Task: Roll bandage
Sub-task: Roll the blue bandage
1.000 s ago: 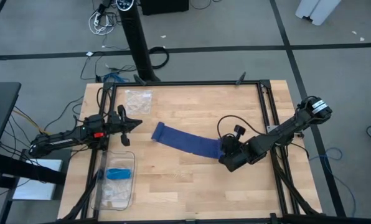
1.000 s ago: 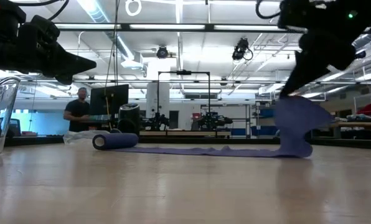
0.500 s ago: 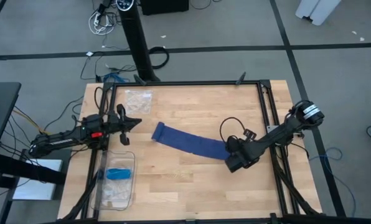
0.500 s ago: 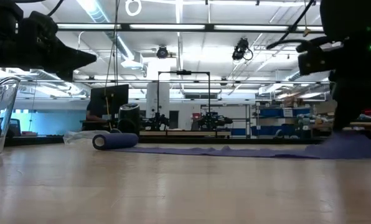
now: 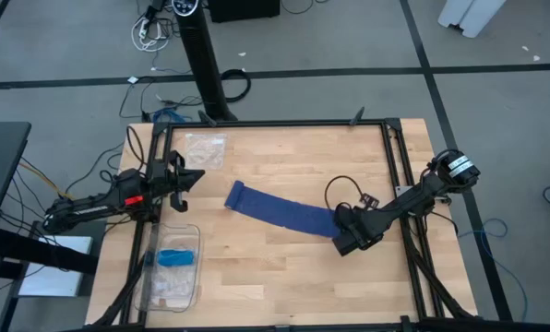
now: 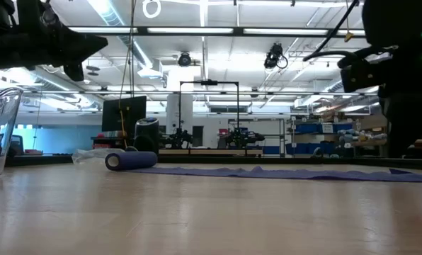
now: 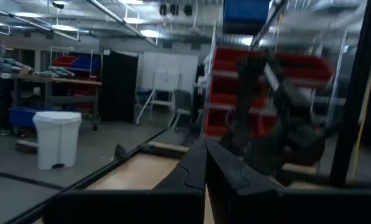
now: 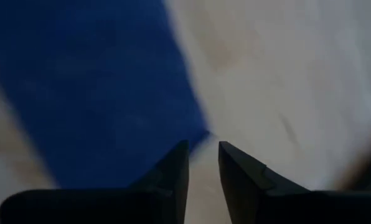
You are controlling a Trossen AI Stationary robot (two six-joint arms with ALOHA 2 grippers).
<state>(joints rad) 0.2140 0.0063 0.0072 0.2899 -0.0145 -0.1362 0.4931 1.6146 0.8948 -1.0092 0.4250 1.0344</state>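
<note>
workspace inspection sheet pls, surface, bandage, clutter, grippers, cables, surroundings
surface: wooden table in a black frame
job's things: navy bandage lying flat, a small roll at its far end in the low view
clutter: clear bag at the back left; clear bin front left holding a light-blue item
grippers: right gripper slightly open at the bandage's end; left gripper shut, off the bandage
cables: loops on the right arm; bundles left of the table
surroundings: grey floor, shelving behind

Overhead, table-level, two wrist views
</note>
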